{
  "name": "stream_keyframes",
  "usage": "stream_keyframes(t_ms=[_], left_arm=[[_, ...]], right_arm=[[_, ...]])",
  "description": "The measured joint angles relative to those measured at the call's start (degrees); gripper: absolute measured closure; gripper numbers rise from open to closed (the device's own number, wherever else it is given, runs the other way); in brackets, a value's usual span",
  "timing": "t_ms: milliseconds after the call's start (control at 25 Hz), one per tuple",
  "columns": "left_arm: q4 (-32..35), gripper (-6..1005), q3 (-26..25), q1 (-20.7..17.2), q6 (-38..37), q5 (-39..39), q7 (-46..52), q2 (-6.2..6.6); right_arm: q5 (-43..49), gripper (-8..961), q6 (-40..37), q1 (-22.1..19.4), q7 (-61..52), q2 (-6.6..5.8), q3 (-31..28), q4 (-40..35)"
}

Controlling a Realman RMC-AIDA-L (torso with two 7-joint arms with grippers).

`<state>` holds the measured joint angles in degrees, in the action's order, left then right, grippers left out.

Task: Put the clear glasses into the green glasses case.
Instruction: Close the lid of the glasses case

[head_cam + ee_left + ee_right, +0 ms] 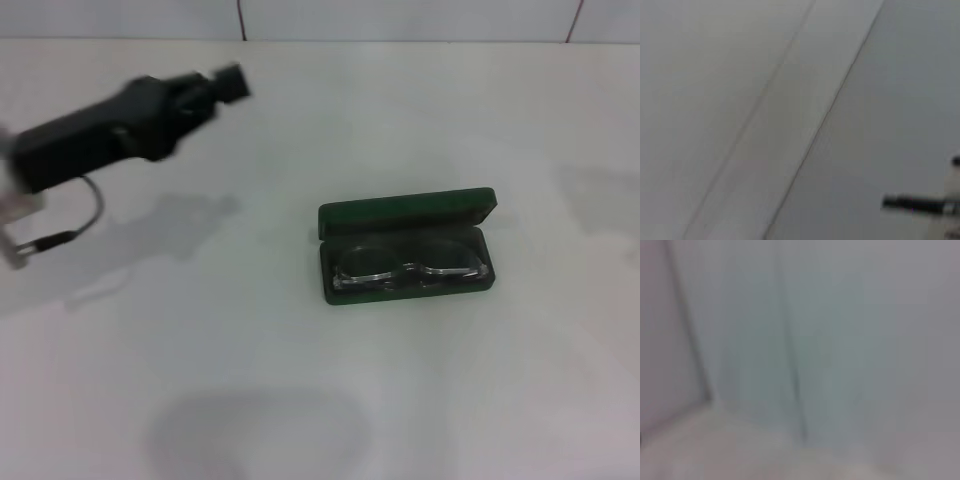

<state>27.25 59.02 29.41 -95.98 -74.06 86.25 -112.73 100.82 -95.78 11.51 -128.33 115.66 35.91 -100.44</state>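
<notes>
Clear glasses (410, 265) lie inside open green case (404, 213).

Left gripper (232, 84) blurred; its arm cut off at frame edge.

A plain white table (300, 400) runs back to a white tiled wall (400, 18) with dark seams.

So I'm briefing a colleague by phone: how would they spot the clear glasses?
On the white table, right of centre, lies the open green glasses case. The clear glasses lie inside its tray, colourless and see-through against the dark green lining.
</notes>
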Motion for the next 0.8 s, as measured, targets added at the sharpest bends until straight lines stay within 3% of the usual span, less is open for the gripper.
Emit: stream_keyframes(t_ms=[200, 360, 480, 520, 720, 800], left_arm=[[0.0, 964, 0.03, 5.11, 5.81, -7.35, 2.67, -2.01], [0.37, 930, 0.23, 9.4, 8.8, -14.36, 4.3, -4.32], [2.17, 895, 0.31, 11.48, 13.65, -20.53, 5.73, -6.81], [2.18, 884, 0.7, 11.89, 15.11, -21.09, 5.69, -7.09], [1.68, 801, 8.01, 13.54, 22.43, -18.42, 5.46, -7.45], [1.68, 766, 10.98, 13.65, 24.89, -16.62, 5.17, -7.44]], right_arm=[[-6.35, 855, -10.51, 1.01, 5.88, -0.3, -17.82, 9.92], [-6.85, 851, -18.06, 0.58, 12.1, -0.23, -23.21, 18.04], [-6.65, 838, -21.04, 0.22, 16.45, -0.15, -25.69, 25.53], [-6.64, 834, -21.68, 0.04, 18.21, -0.14, -27.14, 28.62], [-5.67, 609, -23.79, -1.34, 24.36, -1.32, -36.96, 41.43], [-3.73, 602, -23.36, -2.51, 25.35, -1.97, -37.93, 43.04]])
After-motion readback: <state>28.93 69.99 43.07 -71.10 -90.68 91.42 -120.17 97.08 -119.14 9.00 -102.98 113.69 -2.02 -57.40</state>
